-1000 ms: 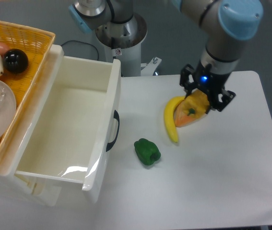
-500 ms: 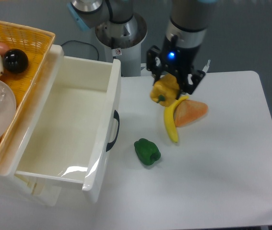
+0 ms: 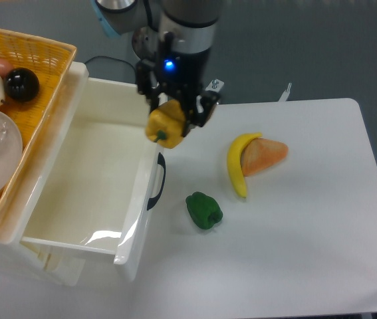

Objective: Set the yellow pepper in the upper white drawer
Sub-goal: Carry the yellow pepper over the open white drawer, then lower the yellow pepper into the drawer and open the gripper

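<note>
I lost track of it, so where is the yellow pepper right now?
The yellow pepper hangs in the gripper, in the air over the front edge of the upper white drawer, above its dark handle.

Pepper (image 3: 165, 125) above drawer (image 3: 132, 219) front wall; banana (image 3: 237, 165) right.

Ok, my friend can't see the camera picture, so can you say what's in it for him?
A robot gripper holds a yellow pepper in the air at the front edge of an open, empty white drawer. On the white table to the right lie a green pepper, a banana and an orange wedge. A yellow basket sits at upper left.
</note>
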